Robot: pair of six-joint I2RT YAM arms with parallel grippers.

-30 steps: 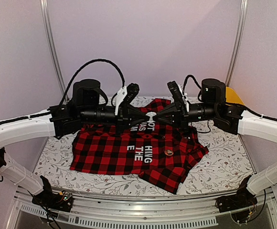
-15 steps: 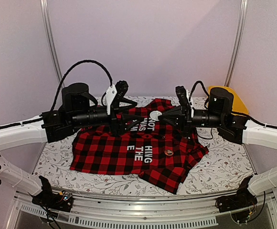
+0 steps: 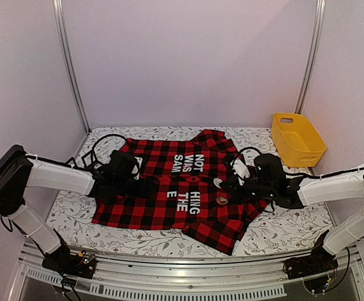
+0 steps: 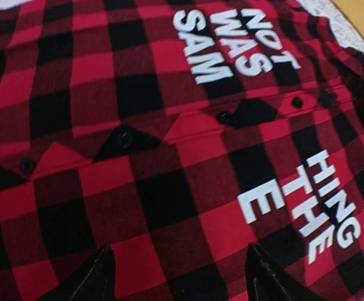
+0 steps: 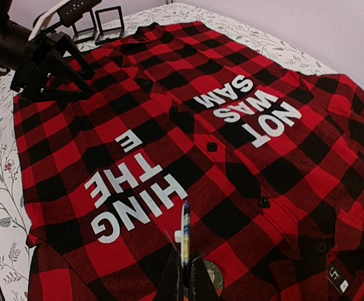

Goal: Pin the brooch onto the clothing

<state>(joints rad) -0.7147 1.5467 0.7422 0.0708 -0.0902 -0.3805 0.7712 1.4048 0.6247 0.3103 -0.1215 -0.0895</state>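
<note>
We see our left pincer (image 4: pixel 179 252) released above the checked shirt (image 4: pixel 169 188); our right pincer (image 5: pixel 185 271) is clenched on a thin disc (image 5: pixel 185 233).

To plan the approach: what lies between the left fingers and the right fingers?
Only shirt, with its white letters E, THE, HING, shown in the top view.

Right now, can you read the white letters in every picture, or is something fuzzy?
Top view: soft even light, no glare; letters on the red-and-black checked flannel shirt small but readable. Left wrist view: letters crisp, open left claw dark and fuzzy. Right wrist view: letters sharp but upside down; right claw and its thin edge-on brooch blur.
</note>
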